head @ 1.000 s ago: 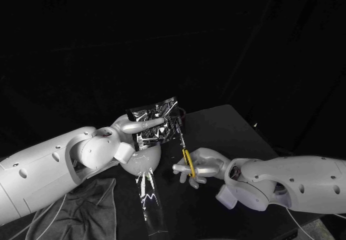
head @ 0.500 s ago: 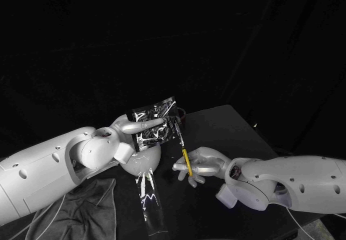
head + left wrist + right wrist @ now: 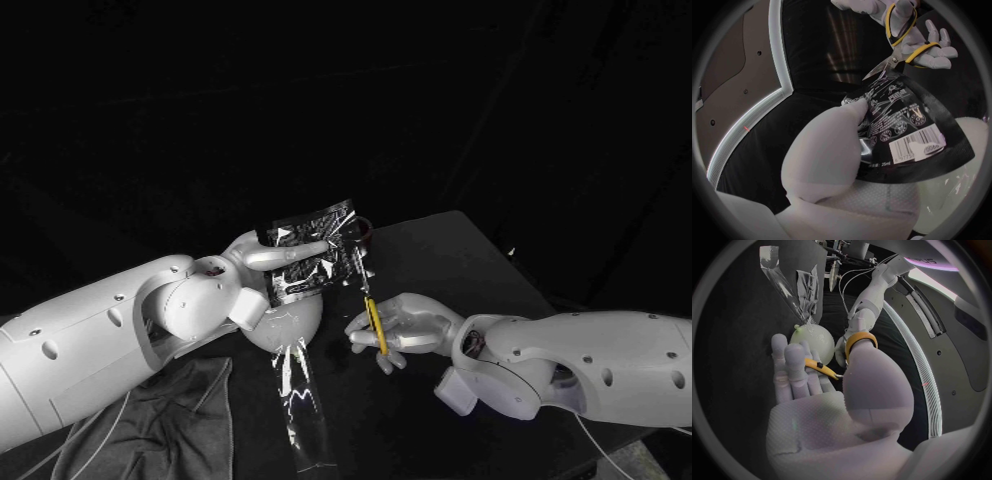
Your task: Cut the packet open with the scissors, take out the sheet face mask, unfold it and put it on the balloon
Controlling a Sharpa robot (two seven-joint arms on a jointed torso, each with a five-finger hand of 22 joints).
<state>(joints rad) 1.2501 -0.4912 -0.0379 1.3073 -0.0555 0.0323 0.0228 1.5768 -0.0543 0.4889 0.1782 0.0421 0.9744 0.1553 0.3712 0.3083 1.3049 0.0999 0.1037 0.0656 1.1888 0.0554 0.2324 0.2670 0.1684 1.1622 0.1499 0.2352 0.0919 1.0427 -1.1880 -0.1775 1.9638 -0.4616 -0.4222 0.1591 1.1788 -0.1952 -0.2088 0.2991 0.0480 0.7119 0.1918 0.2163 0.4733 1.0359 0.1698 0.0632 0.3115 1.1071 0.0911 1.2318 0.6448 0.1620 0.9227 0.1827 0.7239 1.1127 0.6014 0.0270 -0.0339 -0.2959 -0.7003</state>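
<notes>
My left hand (image 3: 274,252) holds a shiny black packet (image 3: 315,250) upright above the table, pinched near its lower part (image 3: 904,120). My right hand (image 3: 408,325) grips yellow-handled scissors (image 3: 374,318), blades pointing up at the packet. In the left wrist view the scissors (image 3: 901,35) have their blade tips at the packet's upper edge, with the right hand (image 3: 932,47) behind them. The white balloon (image 3: 289,322) sits on the table under the packet, just beside my left wrist. The right wrist view shows the yellow handles (image 3: 859,342) around my right hand's (image 3: 811,390) fingers and the balloon (image 3: 814,337) beyond.
A clear plastic strip (image 3: 303,400) runs from the balloon toward the table's near edge. A grey cloth (image 3: 159,420) lies at the near left. The black table (image 3: 462,260) ends at its right edge close to my right arm.
My right hand has barely moved the scissors, keeping the blades at the packet's edge. The left hand has kept the packet at about the same height.
</notes>
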